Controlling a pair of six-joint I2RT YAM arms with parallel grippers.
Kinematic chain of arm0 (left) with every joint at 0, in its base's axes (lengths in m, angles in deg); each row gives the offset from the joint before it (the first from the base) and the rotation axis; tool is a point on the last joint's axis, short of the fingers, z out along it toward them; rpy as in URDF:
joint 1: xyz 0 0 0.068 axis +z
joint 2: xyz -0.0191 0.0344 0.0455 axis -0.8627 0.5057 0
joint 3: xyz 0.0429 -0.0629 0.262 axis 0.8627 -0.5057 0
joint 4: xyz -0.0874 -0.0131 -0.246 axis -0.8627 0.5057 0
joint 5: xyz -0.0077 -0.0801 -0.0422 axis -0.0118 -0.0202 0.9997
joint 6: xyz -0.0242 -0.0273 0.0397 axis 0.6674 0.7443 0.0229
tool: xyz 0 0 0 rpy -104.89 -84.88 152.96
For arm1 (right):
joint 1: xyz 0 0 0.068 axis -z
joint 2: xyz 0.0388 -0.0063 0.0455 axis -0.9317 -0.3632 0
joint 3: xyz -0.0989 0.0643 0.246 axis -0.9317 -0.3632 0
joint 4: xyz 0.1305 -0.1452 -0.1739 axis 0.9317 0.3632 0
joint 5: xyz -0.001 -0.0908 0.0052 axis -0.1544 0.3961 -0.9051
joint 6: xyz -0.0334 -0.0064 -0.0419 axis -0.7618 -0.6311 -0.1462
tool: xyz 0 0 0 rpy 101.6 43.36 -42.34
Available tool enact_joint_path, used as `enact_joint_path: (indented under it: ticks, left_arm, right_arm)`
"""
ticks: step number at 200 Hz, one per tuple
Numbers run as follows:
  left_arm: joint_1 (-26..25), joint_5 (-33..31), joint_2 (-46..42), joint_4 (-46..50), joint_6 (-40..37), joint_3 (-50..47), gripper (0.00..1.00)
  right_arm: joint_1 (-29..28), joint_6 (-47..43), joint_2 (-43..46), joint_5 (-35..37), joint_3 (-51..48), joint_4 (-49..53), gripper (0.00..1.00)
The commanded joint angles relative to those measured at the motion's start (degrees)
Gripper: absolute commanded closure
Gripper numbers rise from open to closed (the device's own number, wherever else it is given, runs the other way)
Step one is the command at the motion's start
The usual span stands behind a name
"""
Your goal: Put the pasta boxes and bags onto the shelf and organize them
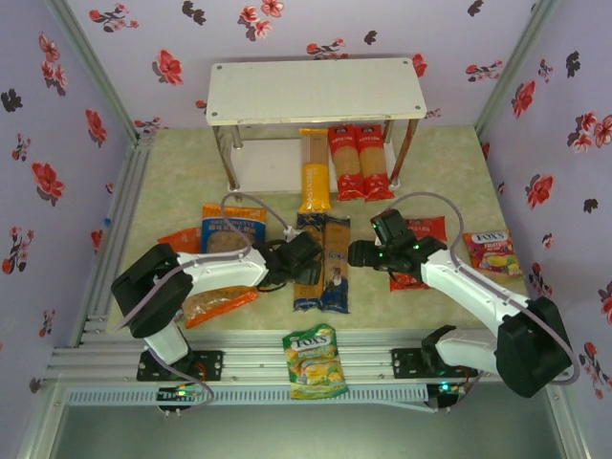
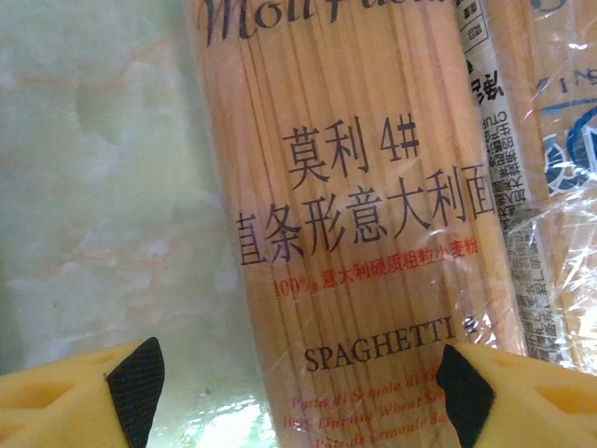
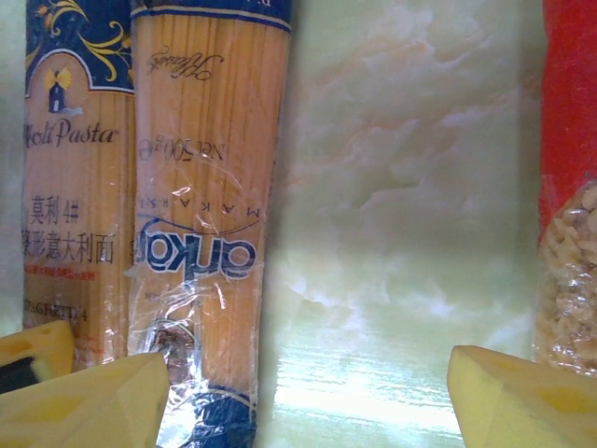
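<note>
Where right gripper [image 3: 308, 403] gapes, table [image 3: 392, 187] separates brown pack [image 3: 207, 168] from red bag [image 3: 569, 131]

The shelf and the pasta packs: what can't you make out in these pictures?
- Top external: the shelf's top board hides how far the yellow pack and red packs reach underneath.
- Top external: the left arm covers the orange bag's middle, the right arm much of the red bag.
- Left wrist: the brown pack's label is cut off at top and bottom edges.

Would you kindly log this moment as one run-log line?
left gripper: open over brown packs | right gripper: open beside them | shelf: yellow pack, two red packs on lower tier
</note>
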Motion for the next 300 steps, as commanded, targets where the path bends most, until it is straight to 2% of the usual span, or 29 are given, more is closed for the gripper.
enact_joint_path:
  ticks: [1, 109, 139, 188, 223, 260, 279, 300]
  left_arm:
    - [-0.2, 1.3, 1.2, -2.1, 1.8, 1.6, 0.19]
    - [0.4, 7.7, 5.9, -8.8, 4.4, 1.0, 0.14]
    - [0.8, 8.2, 6.8, -7.4, 4.2, 1.5, 0.14]
    - [2.7, 5.1, 4.4, 1.0, 1.6, -0.4, 0.22]
    - [5.5, 4.2, -0.1, 2.7, 0.7, -4.7, 0.3]
    - [7.6, 1.8, -4.1, 7.0, -2.2, -6.1, 0.29]
    - [7.7, 2.4, -4.7, 6.8, -3.6, -5.5, 0.23]
    - [7.3, 6.2, -4.7, 4.1, -6.2, -4.9, 0.14]
  right_arm:
    - [-0.4, 1.7, 1.9, -0.3, -0.3, -2.4, 0.21]
    - [-0.5, 0.7, 1.8, -0.1, -0.3, -3.1, 0.21]
    - [-0.5, 0.4, 1.8, 0.2, -0.4, -3.2, 0.21]
    - [-0.5, 0.1, 1.3, 0.2, 0.3, -3.3, 0.21]
    - [-0.4, 0.1, 1.3, 0.3, 0.7, -3.4, 0.21]
    - [-0.5, -0.1, 0.6, 0.1, 1.5, -3.1, 0.21]
    - [-0.5, 0.0, 0.1, 0.1, 2.0, -3.2, 0.2]
    - [-0.5, 0.4, -0.5, 0.0, 2.4, -3.4, 0.21]
